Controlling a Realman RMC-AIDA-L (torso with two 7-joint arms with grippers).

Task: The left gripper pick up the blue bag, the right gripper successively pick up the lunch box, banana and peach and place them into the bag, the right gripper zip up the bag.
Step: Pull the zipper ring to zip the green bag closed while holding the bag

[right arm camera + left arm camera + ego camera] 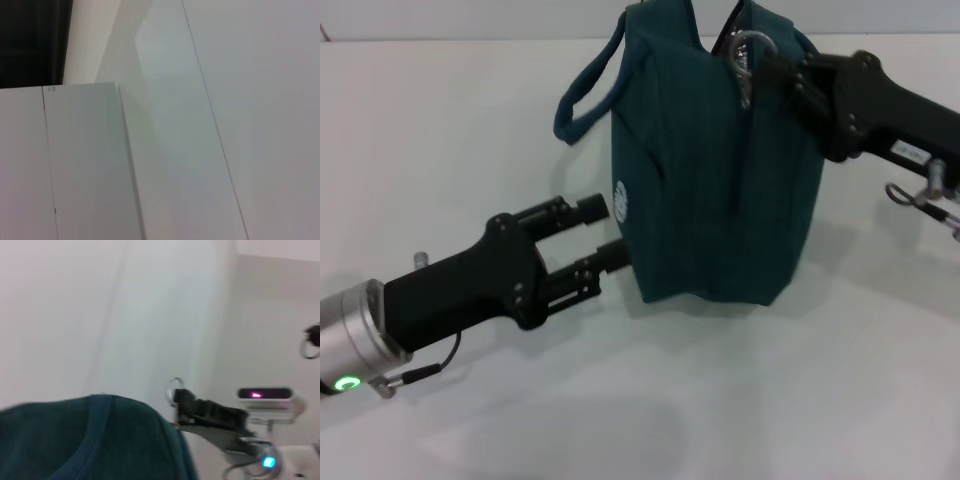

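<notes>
The blue bag [720, 190] stands upright on the white table, its top partly open, and one loop handle [582, 95] hangs out to its left. My left gripper [605, 232] is open, with its fingertips against the bag's left side just below the round white logo [620, 198]. My right gripper [782, 75] reaches in at the bag's top right and is shut on the ring zip-pull [748, 50]. The left wrist view shows the bag [75, 440] close up, with the right gripper [182, 402] and the ring [174, 386] beyond it. The lunch box, banana and peach are out of view.
The white table [470, 120] stretches around the bag. Thin cables and wire loops [920, 200] hang under the right arm. The right wrist view shows only white wall panels [200, 125] and a dark gap.
</notes>
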